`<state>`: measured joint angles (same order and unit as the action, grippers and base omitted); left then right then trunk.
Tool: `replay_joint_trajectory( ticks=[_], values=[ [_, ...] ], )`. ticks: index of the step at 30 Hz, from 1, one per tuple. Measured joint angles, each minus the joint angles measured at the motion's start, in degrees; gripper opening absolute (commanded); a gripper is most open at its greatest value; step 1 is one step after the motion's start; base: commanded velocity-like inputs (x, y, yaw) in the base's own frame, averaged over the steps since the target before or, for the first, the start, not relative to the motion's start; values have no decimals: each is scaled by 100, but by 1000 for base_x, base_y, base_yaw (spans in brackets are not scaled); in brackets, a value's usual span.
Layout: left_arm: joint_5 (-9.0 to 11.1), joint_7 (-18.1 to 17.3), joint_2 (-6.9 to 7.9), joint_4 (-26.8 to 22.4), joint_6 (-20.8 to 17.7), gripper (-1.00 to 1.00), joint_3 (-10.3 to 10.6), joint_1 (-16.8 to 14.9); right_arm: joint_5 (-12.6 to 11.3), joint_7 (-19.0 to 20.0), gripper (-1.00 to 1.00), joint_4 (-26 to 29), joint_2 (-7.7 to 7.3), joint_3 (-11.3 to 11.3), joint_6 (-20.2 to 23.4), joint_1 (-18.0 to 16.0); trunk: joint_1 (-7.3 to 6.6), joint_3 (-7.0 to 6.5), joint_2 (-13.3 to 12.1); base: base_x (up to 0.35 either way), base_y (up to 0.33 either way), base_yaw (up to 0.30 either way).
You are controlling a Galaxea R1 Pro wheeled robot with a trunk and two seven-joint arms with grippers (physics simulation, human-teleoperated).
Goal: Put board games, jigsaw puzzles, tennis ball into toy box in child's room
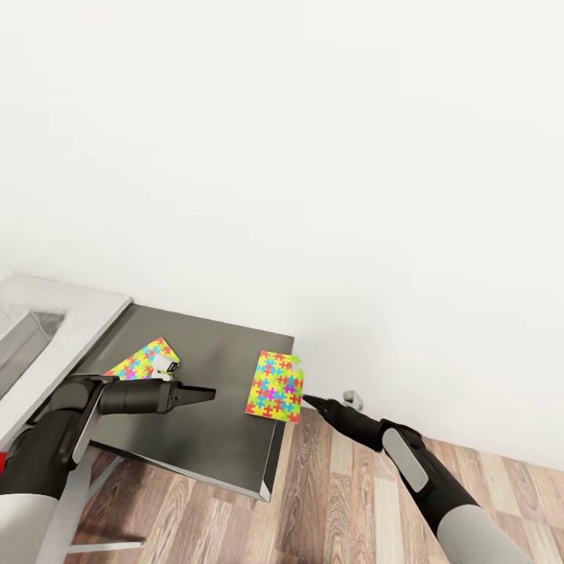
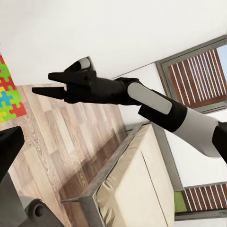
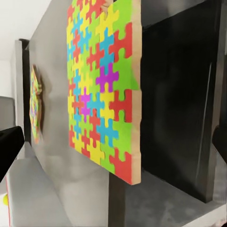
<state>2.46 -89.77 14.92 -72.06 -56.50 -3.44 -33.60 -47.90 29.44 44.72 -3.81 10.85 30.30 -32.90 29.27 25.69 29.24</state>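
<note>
The robot is facing the dark grey cabinet [image 1: 204, 407], on which two jigsaw puzzles are lying: one [image 1: 276, 385] at the cabinet's right edge, overhanging it slightly, the other [image 1: 143, 360] toward its left side, partly hidden by the left arm. The pale table [image 1: 70, 313] is sitting at the far left of the head view, with what may be the toy box [image 1: 17, 345] at its edge. The right gripper [image 1: 313, 403] is pointing at the right edge of the right-hand puzzle, just beside it; its fingers are standing open, with a clear gap between them. The left gripper [image 1: 205, 394] is hovering over the cabinet between the puzzles, fingers open and empty. The step appears to be taking the overhanging puzzle: the right fingers are already open and would need sliding one above and one below the projecting edge, keeping the board level.
</note>
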Motion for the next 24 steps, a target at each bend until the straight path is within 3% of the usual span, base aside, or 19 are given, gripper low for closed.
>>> replay_joint_trajectory(
  ticks=[11, 24],
  values=[
    [9, 0, 0, 17, 12, 100, -12, 3, 128, 20, 100, -42, -1, 0, 22, -105, 242, 198, 442, 0, 0, 0],
    [18, 0, 1, 17, 15, 100, -25, 6, 133, 23, 100, -42, 14, 10, 23, -108, 242, 199, 444, 0, 0, 0]
  ],
)
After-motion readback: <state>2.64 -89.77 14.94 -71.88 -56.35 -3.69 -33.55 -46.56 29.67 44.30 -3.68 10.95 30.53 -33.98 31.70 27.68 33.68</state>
